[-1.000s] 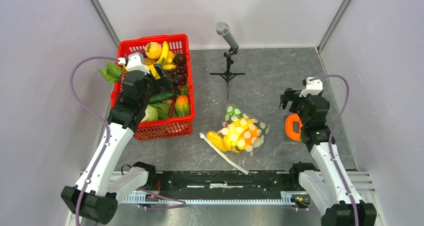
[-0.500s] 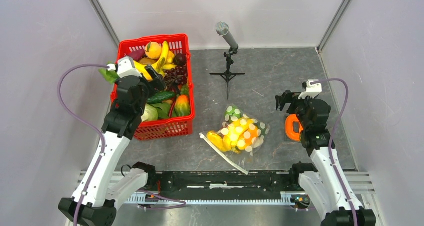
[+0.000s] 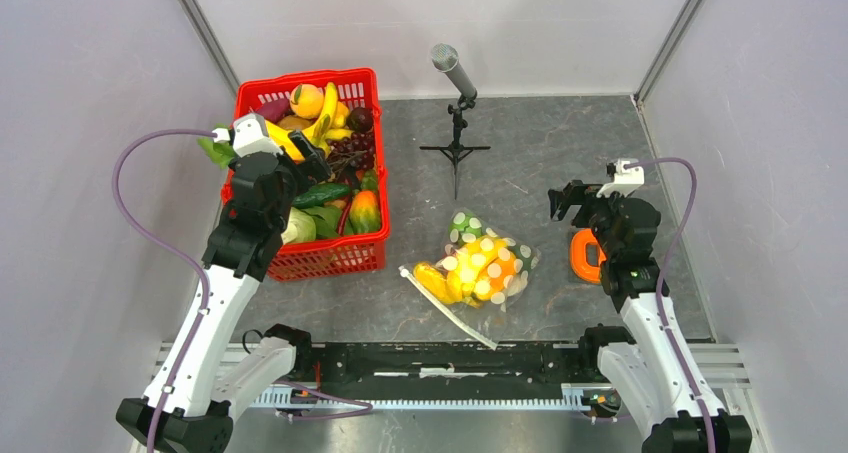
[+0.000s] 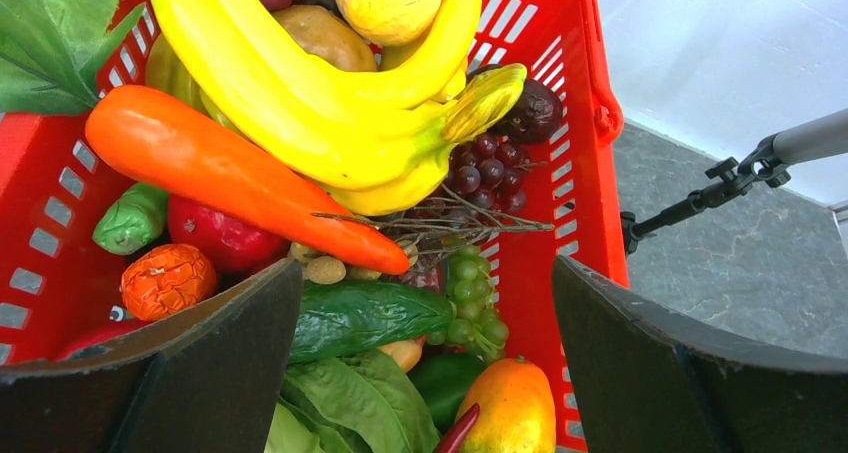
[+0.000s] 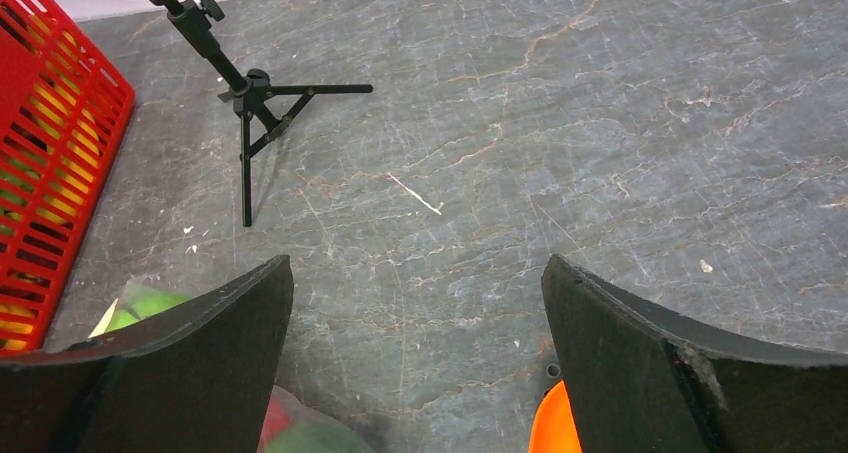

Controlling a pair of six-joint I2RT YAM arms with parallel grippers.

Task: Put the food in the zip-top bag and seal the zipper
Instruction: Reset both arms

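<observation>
The zip-top bag lies on the table's middle, clear with white dots, holding yellow, orange and green food. Its zipper, a white strip, runs along the near-left edge. More food fills the red basket: bananas, a long orange piece, a cucumber, a mango. My left gripper hangs open and empty above the basket's food; it also shows in the left wrist view. My right gripper is open and empty above bare table right of the bag; it also shows in the right wrist view.
A microphone on a black tripod stands behind the bag; the tripod also shows in the right wrist view. An orange ring-shaped object lies under the right arm. Grey walls close in both sides and the back.
The left arm has swung a little left and its gripper has stayed over the same part of the basket. The right gripper has edged slightly left. Both stay open.
</observation>
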